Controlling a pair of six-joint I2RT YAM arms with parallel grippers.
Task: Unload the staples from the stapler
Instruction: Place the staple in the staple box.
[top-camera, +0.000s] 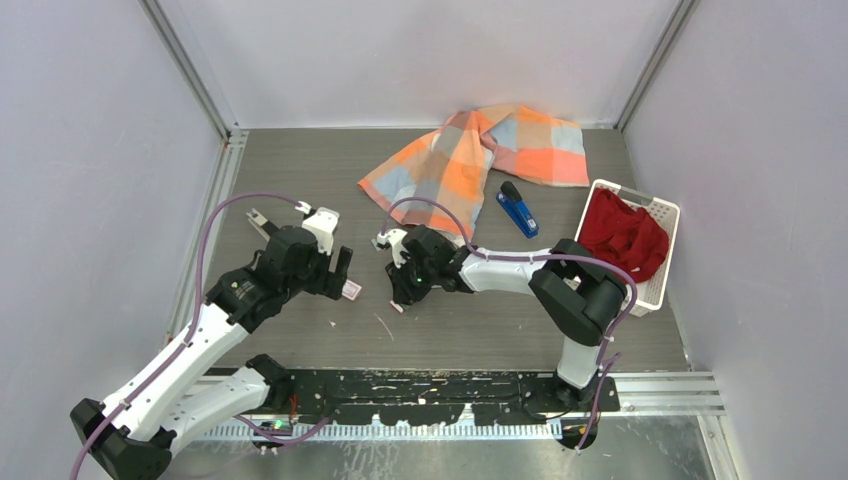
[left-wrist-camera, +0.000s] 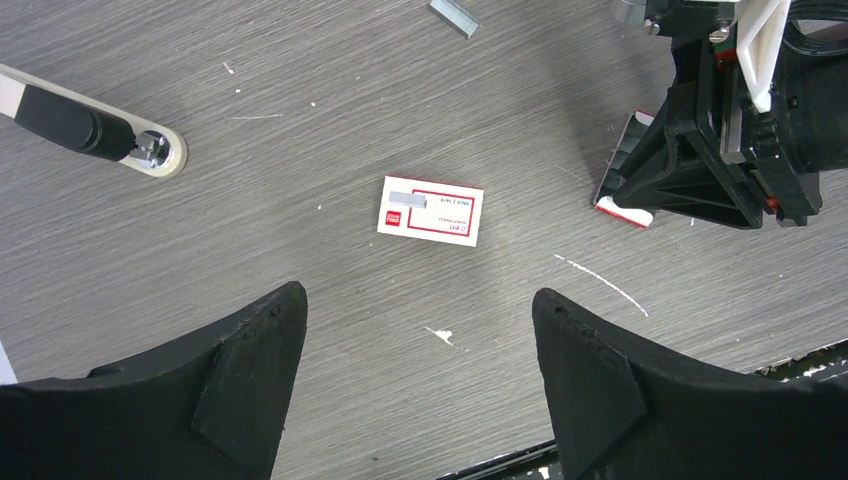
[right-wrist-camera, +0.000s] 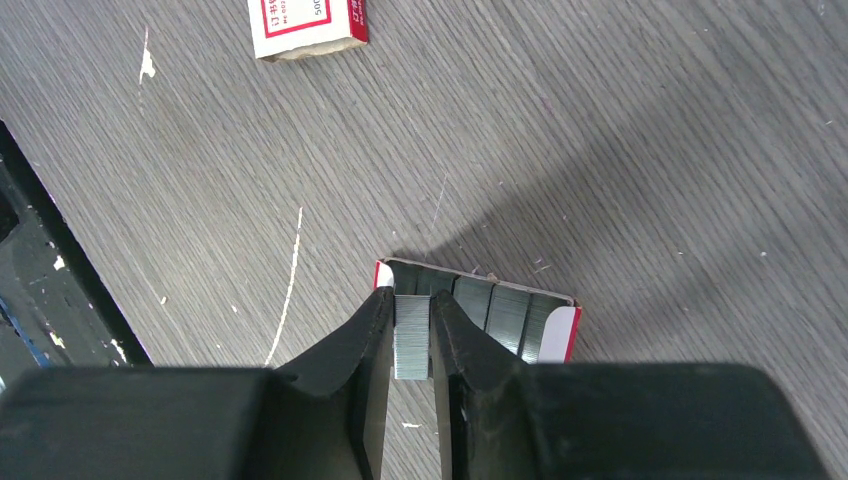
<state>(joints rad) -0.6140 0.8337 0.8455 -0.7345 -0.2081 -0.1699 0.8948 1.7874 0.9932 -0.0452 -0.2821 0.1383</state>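
Observation:
The blue stapler (top-camera: 518, 210) lies shut at the back right, next to the cloth and far from both grippers. My right gripper (right-wrist-camera: 411, 300) (top-camera: 400, 290) is down at the table, shut on a silver strip of staples (right-wrist-camera: 411, 335) that sits in an open red-and-white tray (right-wrist-camera: 560, 330). More strips (right-wrist-camera: 500, 315) lie side by side in that tray. One loose strip (left-wrist-camera: 455, 15) lies on the table further back. My left gripper (left-wrist-camera: 420, 300) (top-camera: 345, 270) hovers open, nothing between its fingers, over a flat white-and-red packet (left-wrist-camera: 430, 210).
A checked orange and blue cloth (top-camera: 480, 150) lies at the back. A white basket (top-camera: 665, 215) with red fabric stands at the right. A white-and-black tool (left-wrist-camera: 100, 130) lies left of the packet. The black base rail (top-camera: 450, 390) runs along the near edge.

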